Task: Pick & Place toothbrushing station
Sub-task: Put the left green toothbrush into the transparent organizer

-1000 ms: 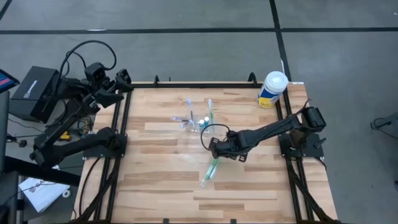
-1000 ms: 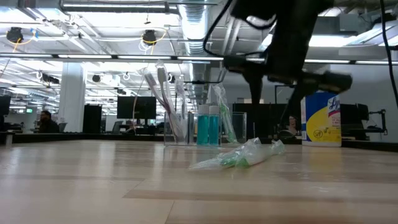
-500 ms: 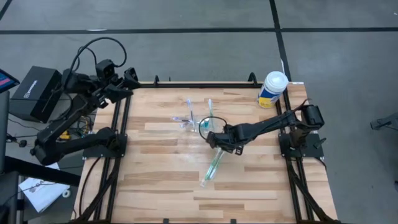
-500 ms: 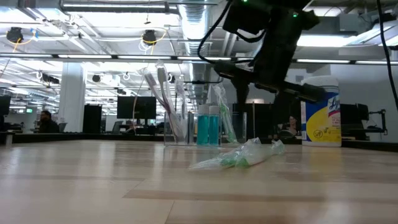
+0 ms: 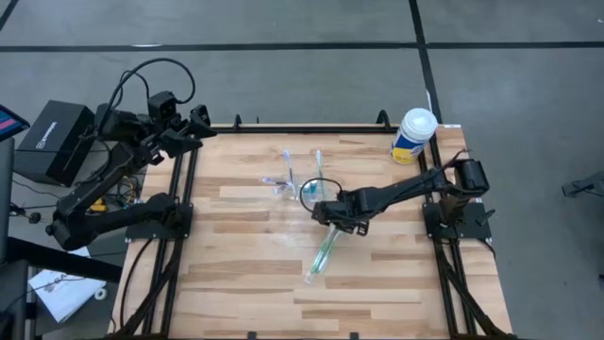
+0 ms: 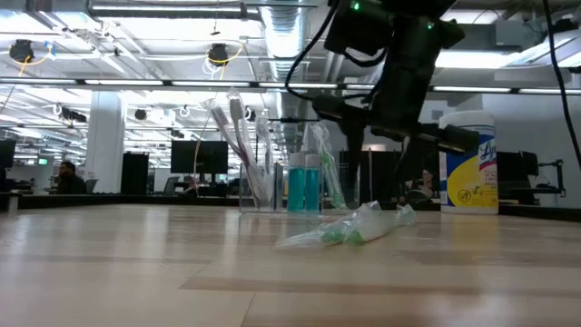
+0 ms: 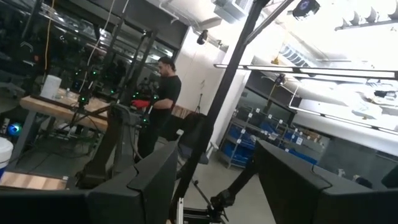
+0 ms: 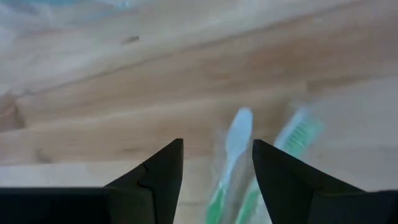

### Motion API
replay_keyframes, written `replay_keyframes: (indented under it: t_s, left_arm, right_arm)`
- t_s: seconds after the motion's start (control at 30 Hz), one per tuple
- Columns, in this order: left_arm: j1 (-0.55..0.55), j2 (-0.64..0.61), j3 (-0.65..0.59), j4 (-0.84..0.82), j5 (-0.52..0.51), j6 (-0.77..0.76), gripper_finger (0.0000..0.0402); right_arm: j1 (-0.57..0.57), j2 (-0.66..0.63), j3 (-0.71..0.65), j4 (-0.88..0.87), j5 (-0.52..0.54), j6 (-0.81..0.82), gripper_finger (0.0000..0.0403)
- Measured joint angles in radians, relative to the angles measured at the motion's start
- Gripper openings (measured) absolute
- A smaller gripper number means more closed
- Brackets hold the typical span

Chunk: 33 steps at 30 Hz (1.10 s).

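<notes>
A clear cup (image 6: pixel 259 189) holding upright toothbrushes (image 6: pixel 231 123) stands mid-table, and two blue tubes (image 6: pixel 304 189) stand beside it. Green toothbrushes in a clear wrap (image 5: pixel 323 253) lie flat on the wood nearer the front. My right gripper (image 5: pixel 328 217) hovers open above their head ends, pointing steeply down. In the right wrist view one brush head (image 8: pixel 239 134) shows between the fingers and another (image 8: pixel 298 134) beside them. My left gripper (image 5: pixel 200 132) is open, raised over the far left corner; its wrist view (image 7: pixel 217 149) looks into the room.
A yellow-and-blue canister with a white lid (image 5: pixel 413 135) stands at the far right corner. Black frame rails (image 5: pixel 184 217) run along both sides of the table. A person (image 7: pixel 163 99) stands in the room beyond. Bare wood lies toward the near edge (image 5: pixel 283 302).
My right gripper has moved toward the table's left and far side, nearer the cup, and sunk slightly over the lying toothbrushes' heads; it stays open. My left arm shifted a little toward the table, then held still. The things on the table have not moved.
</notes>
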State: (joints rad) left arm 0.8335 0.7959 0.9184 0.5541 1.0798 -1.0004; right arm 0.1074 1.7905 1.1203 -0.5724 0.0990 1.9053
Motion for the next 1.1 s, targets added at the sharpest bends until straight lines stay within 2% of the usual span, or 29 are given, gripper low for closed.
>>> replay_keyframes:
  t_s: [0.73,0.93,1.1]
  left_arm:
    - [0.000,0.000,0.000,-0.001,0.029,-0.003,0.0208]
    - [0.000,0.000,0.000,-0.001,0.029,-0.003,0.0208]
    - [0.000,0.000,0.000,-0.001,0.029,-0.003,0.0208]
  right_arm:
    - [0.008,-0.002,0.002,-0.001,0.010,-0.001,0.0187]
    - [0.008,-0.002,-0.083,0.085,0.010,0.038,0.0182]
    - [0.000,-0.002,-0.095,0.098,0.011,0.031,0.0180]
